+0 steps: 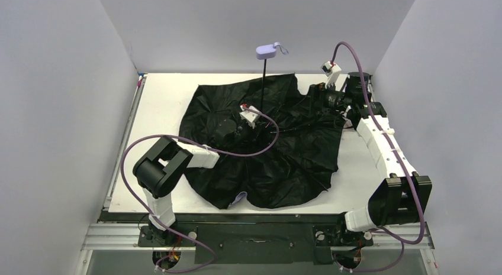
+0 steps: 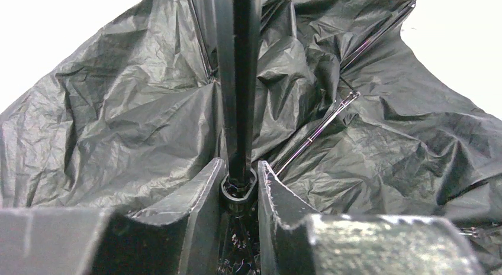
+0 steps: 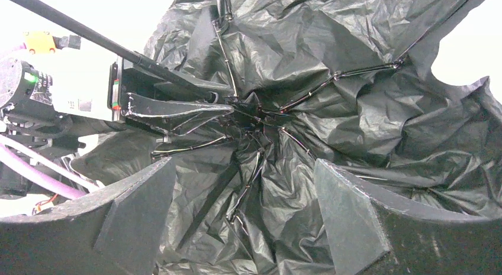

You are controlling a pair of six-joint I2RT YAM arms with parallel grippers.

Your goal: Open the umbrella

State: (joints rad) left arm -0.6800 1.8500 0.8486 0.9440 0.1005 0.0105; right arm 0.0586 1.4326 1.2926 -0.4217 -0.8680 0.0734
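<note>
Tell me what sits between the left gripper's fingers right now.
In the left wrist view, the umbrella's thin black shaft and the black collar at its base sit between the left gripper fingers, which stand close on either side.

A white table [image 1: 160,109] lies between plain grey walls [image 1: 59,80]. A metal rail [image 1: 127,133] edges its left side. A black strip [image 1: 254,214] borders its near edge.
</note>
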